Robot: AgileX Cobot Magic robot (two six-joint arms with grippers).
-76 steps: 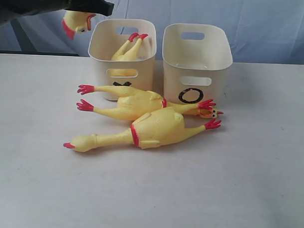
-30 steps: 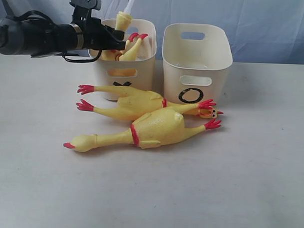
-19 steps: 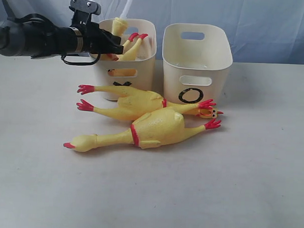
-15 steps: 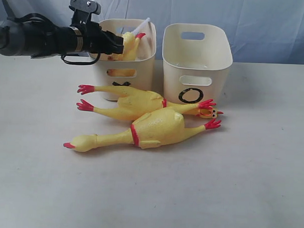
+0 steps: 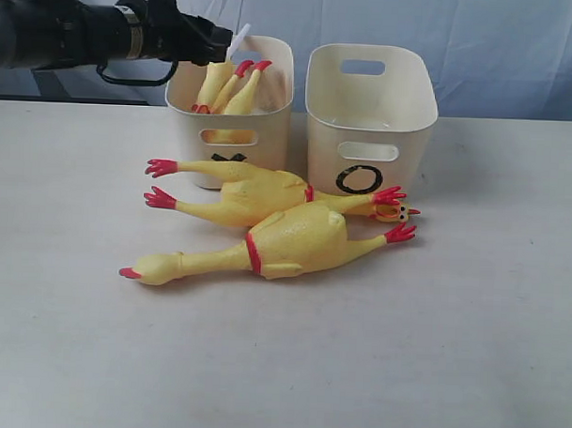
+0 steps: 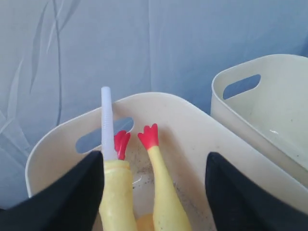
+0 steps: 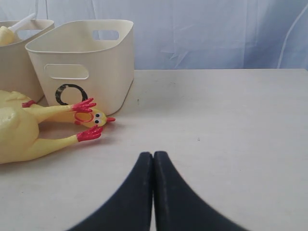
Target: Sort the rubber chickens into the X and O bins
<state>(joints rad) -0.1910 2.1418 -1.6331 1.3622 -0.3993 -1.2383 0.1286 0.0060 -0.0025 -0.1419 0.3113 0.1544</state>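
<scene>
- Roughly halfway: X bin holds a whole chicken, feet up, plus the head-and-neck piece; nothing shows in O bin.
- Two rubber chickens lie overlapping on the table, just in front of the bins, partly hiding the X.
- Left gripper released over X bin; right gripper clenched, empty.

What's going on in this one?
The left tool hangs open over the X bin. In the bin a short head-and-neck piece with a white tube stands beside a whole rubber chicken, feet up. Neither is gripped. Two more lie against each other on the table in front of the bins, unsorted: the rear chicken and the front chicken. Nothing shows in the O bin. The right tool is shut, holding nothing.
</scene>
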